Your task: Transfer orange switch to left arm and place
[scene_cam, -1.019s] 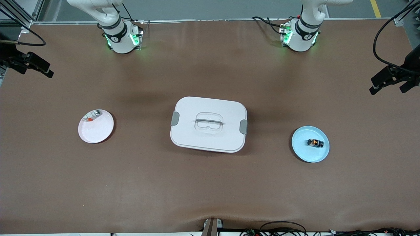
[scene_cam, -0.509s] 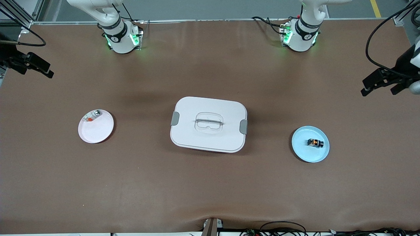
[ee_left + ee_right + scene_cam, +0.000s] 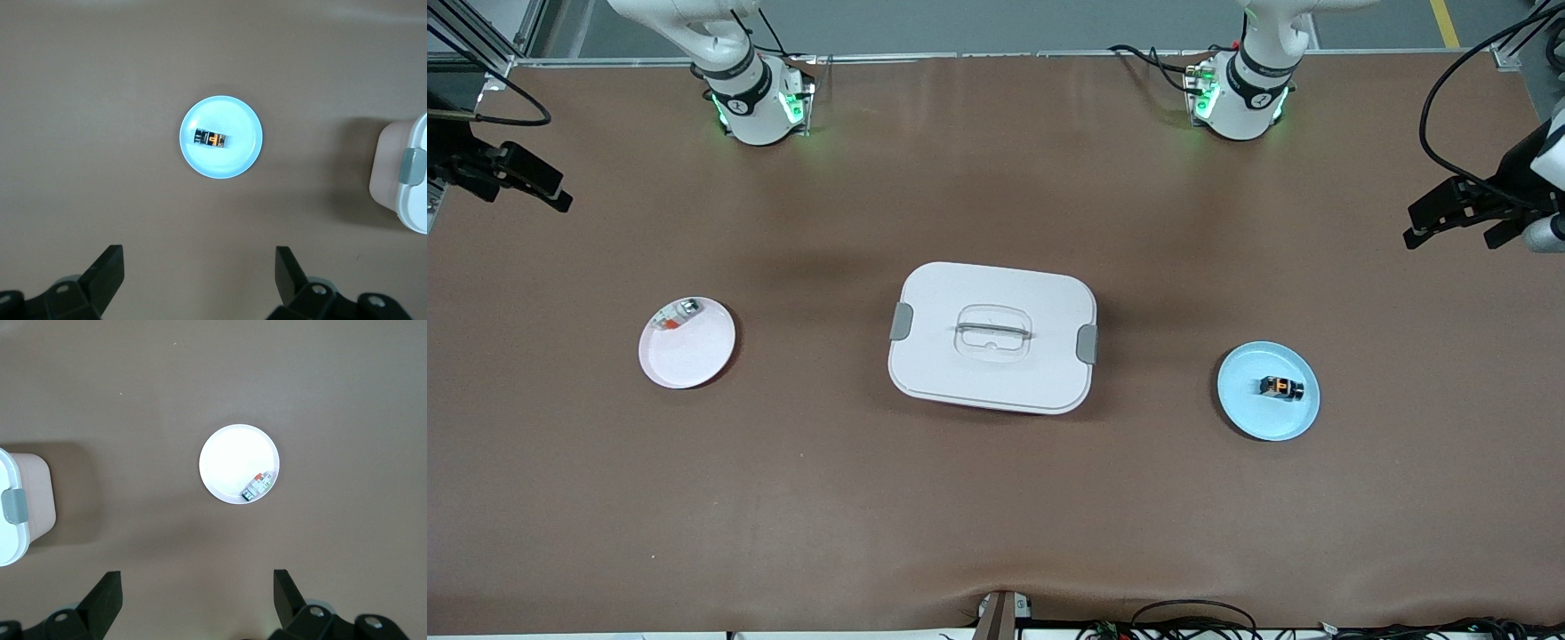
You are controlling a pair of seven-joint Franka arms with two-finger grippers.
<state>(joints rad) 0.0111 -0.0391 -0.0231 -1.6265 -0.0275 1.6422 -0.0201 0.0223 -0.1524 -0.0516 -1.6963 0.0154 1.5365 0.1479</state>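
Note:
The orange switch (image 3: 1281,388) lies on a small pink plate toward the right arm's end of the table; the right wrist view shows it too (image 3: 212,139). The large white box (image 3: 960,289) stands in the middle of the table. My left gripper (image 3: 1449,235) is open and empty, up over the bare table at the left arm's end; its wrist view (image 3: 198,267) shows the jaws wide apart. My right gripper (image 3: 527,197) is open and empty, up over the right arm's end (image 3: 197,587).
A blue plate toward the left arm's end holds a small black piece with an orange mark, which also shows in the left wrist view. The box's latched ends show in both wrist views (image 3: 408,167) (image 3: 12,507).
My left gripper has shifted a little inward over the table from its edge. The right arm, the switch, the plates and the box have not moved.

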